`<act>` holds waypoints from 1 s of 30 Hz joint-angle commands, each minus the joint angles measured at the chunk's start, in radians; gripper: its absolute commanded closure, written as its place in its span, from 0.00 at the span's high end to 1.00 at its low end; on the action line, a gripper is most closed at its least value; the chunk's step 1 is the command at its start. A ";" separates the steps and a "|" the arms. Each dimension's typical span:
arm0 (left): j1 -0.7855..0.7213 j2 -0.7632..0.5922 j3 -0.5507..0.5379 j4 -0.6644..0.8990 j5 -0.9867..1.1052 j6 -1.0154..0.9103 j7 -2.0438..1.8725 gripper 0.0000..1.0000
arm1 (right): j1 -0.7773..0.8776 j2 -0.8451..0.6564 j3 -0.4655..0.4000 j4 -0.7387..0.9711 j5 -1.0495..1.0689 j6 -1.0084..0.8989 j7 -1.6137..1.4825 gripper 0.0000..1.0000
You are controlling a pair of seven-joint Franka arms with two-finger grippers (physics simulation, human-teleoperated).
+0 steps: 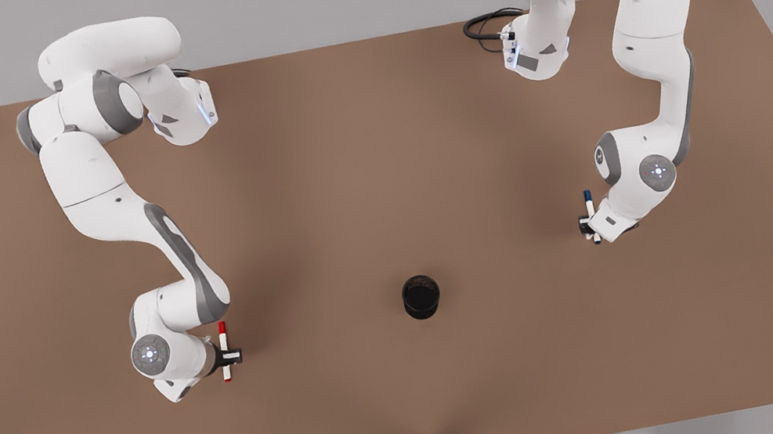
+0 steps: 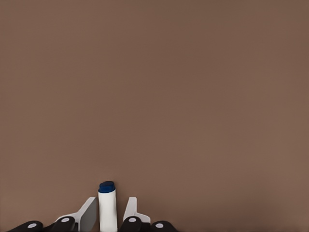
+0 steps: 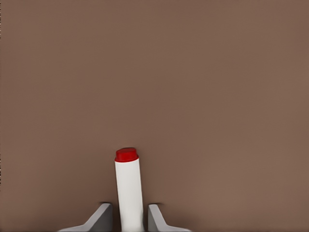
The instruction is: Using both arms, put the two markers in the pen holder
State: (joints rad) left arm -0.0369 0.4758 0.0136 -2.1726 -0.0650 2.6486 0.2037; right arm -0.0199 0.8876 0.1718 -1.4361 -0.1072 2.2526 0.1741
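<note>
A small black cylindrical pen holder (image 1: 421, 297) stands upright on the flat brown surface (image 1: 378, 171), its round rim open to the camera.

Well off to the front view's left of the pen holder, the right tool (image 1: 226, 354) is open around the middle of the thin white-barrelled marker with the red cap (image 1: 225, 350). In the right wrist view the same red-capped marker (image 3: 129, 191) stands between the two grey fingers (image 3: 102, 217), its red end pointing away from the wrist. The white jointed arm above it is bent sharply at the elbow, the wrist turned down toward the surface.

Well off to the front view's right of the pen holder, the left tool (image 1: 589, 222) is open around the thin white-barrelled marker with the dark blue cap (image 1: 592, 216) at mid-barrel. The left wrist view shows this marker (image 2: 107, 207) between the open fingers (image 2: 87, 215). That arm folds down from its shoulder, forearm descending to a bent wrist.
</note>
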 commanded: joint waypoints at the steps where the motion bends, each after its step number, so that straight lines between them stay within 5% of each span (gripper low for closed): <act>1: 0.000 0.000 0.000 0.001 0.001 0.001 0.039 0.46 | 0.000 -0.001 0.000 0.000 -0.006 0.001 0.016 0.36; 22: -0.004 0.003 -0.001 0.002 -0.019 0.001 0.031 0.21 | 0.009 -0.010 0.000 0.006 -0.006 -0.011 0.016 0.23; 30: 0.000 -0.062 -0.003 0.007 -0.019 -0.013 0.037 0.21 | 0.006 -0.018 0.000 0.011 -0.009 -0.011 -0.013 0.23</act>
State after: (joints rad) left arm -0.0368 0.4202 0.0117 -2.1669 -0.0750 2.6470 0.2135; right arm -0.0134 0.8715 0.1718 -1.4256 -0.1043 2.2465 0.1528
